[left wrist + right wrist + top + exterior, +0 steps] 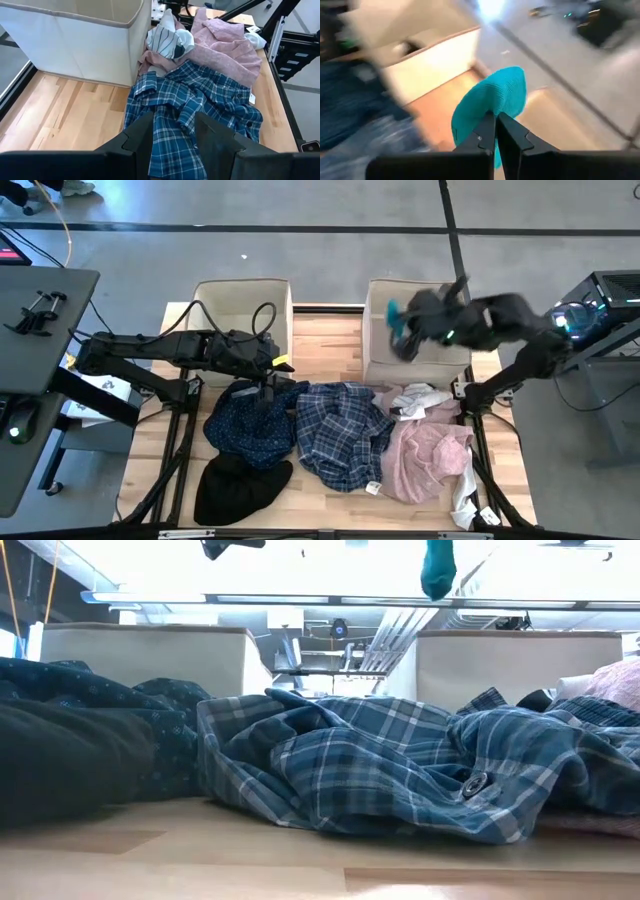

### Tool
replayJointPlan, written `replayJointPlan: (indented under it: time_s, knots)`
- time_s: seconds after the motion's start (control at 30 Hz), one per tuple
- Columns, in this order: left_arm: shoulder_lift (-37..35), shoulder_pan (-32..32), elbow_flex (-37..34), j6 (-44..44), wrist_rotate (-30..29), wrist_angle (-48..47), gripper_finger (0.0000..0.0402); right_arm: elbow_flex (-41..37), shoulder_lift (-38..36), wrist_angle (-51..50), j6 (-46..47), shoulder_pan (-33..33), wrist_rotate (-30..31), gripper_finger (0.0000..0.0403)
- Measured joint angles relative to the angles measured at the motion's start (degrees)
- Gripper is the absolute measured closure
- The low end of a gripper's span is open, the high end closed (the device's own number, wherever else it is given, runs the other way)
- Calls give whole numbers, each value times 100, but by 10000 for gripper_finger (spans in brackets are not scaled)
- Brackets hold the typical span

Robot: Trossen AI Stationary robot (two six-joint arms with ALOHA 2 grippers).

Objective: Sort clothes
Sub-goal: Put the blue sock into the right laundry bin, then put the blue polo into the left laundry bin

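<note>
teal piece (492, 107) is up in the air, pinched in the right gripper (495, 131), whose fingers are clamped tight on its lower edge. in the high view that gripper (408, 328) sits over the right-hand beige bin (375, 355) in the upper middle of the frame, and in the low view the teal cloth (437, 570) dangles from the top edge, right of centre.

left gripper (266, 388) hovers at centre-left over the dark navy patterned garment (245, 425), fingers (142, 137) parted with nothing between them; its wrist view looks down on the blue-white plaid shirt (195, 107).

on the table, left to right in the high view: black garment (238, 485) at lower left, navy one above it, plaid shirt (345, 430) in the middle, pale pink shirt (425, 455) to its right with a white piece (420, 398) on top. a small white tag (373, 488) shows at the plaid shirt's lower edge, but its writing cannot be read. the left-hand bin (240, 305) stands at the upper left of the table.
</note>
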Motion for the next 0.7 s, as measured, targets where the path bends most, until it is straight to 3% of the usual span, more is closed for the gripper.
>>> replayJointPlan:
  time_s: [0.17, 0.37, 0.53, 0.7]
  knots:
    - [0, 0, 0, -2, -5, -2, 271, -582, -351, -64, -577, -1046, -396, 402]
    - [0, 0, 0, -4, -14, -2, 271, -2075, -534, -46, -608, -2275, -1275, 398]
    - [0, 0, 0, -4, -26, -5, 271, -3149, -469, -33, -602, -2812, -1485, 342]
    - [0, 2, 0, -122, -28, -9, 271, -3444, -439, -36, -346, -3040, -1618, 275]
